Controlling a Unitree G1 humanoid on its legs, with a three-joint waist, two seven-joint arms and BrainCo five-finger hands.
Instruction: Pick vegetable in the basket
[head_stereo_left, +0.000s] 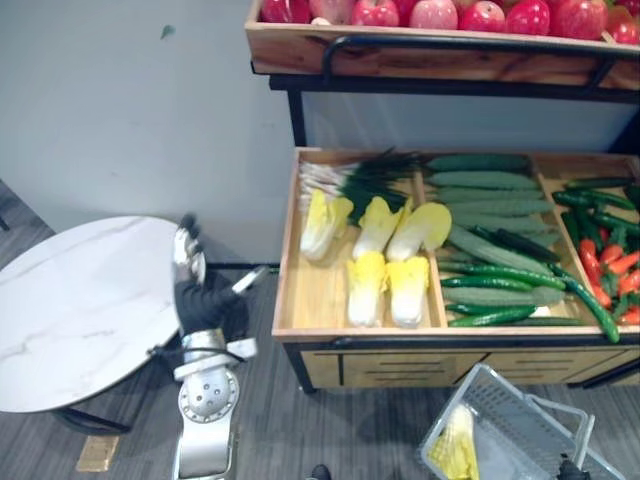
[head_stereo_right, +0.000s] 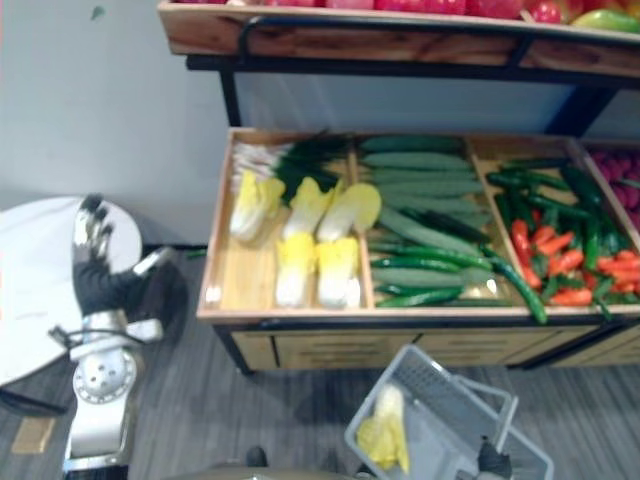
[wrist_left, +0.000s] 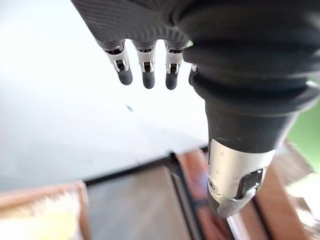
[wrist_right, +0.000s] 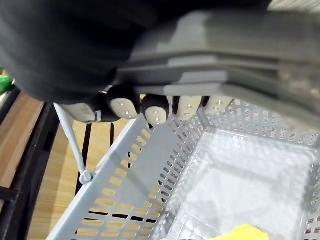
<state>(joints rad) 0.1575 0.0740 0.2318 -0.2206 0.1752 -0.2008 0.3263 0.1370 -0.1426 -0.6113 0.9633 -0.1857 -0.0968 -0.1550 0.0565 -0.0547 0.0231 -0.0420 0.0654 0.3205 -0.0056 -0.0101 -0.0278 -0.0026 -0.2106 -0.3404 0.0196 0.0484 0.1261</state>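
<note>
A grey plastic basket (head_stereo_left: 505, 405) hangs low in front of the wooden vegetable stand, with one yellow napa cabbage (head_stereo_left: 455, 450) lying in it. My right hand (wrist_right: 155, 107) is shut on the basket's handle (wrist_right: 210, 50), fingers curled round it; the cabbage (wrist_right: 240, 234) peeks up from below. More napa cabbages (head_stereo_left: 385, 260) lie in the stand's left compartment (head_stereo_left: 300, 310) beside green onions (head_stereo_left: 350, 180). My left hand (head_stereo_left: 195, 290) is raised left of the stand, over the edge of a round table, fingers straight and empty (wrist_left: 147, 65).
Cucumbers (head_stereo_left: 490, 215) fill the middle compartment, with green and red peppers (head_stereo_left: 605, 260) at the right. An upper shelf (head_stereo_left: 440, 55) holds red apples. The round white marble table (head_stereo_left: 80, 300) stands at the left, before a pale wall.
</note>
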